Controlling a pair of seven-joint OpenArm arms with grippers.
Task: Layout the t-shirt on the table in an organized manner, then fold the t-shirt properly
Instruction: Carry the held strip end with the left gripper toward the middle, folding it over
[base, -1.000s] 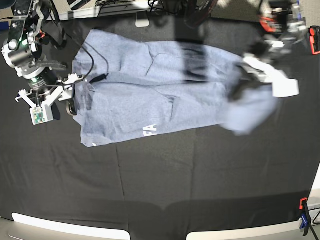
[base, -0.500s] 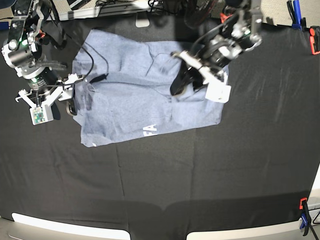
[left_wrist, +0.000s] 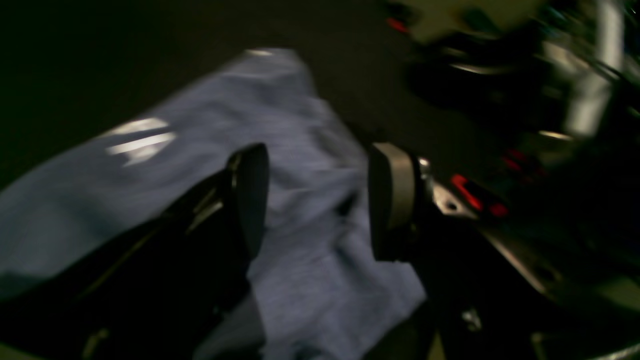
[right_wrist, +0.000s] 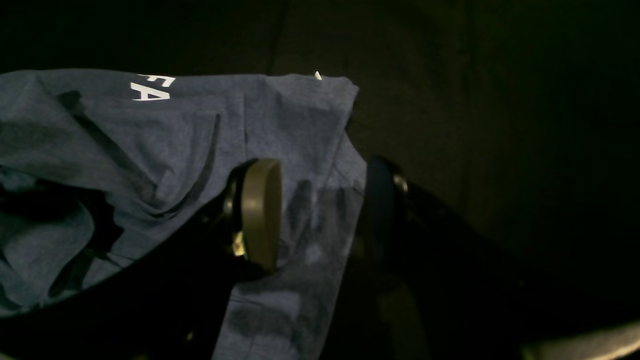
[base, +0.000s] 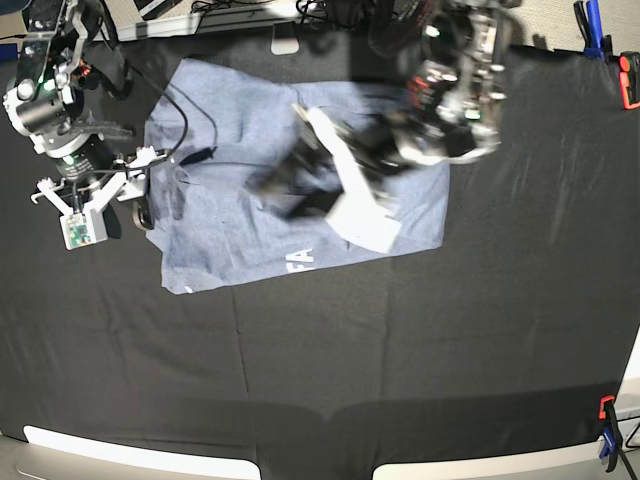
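The blue-grey t-shirt (base: 230, 130) lies spread on the black table (base: 400, 350), with white letters "FA" near its front edge. My left gripper (base: 285, 190) hovers over the shirt's middle, blurred by motion. In the left wrist view the left gripper (left_wrist: 320, 205) is open with the t-shirt (left_wrist: 310, 280) beneath it and nothing between the jaws. My right gripper (base: 150, 195) is at the shirt's left edge. In the right wrist view the right gripper (right_wrist: 320, 212) is open and straddles the edge of the t-shirt (right_wrist: 150, 140) without clamping it.
Orange and blue clamps sit at the table's front right corner (base: 608, 435) and far right corner (base: 628, 80). A white rim (base: 140, 455) runs along the front edge. Cables and equipment (base: 250, 10) line the far edge. A black cable (base: 185, 120) trails over the shirt's left part.
My left arm swept from the table's right side leftward to over the shirt's middle. The shirt's right part, lifted earlier, now lies folded over onto the shirt. The right arm has not moved.
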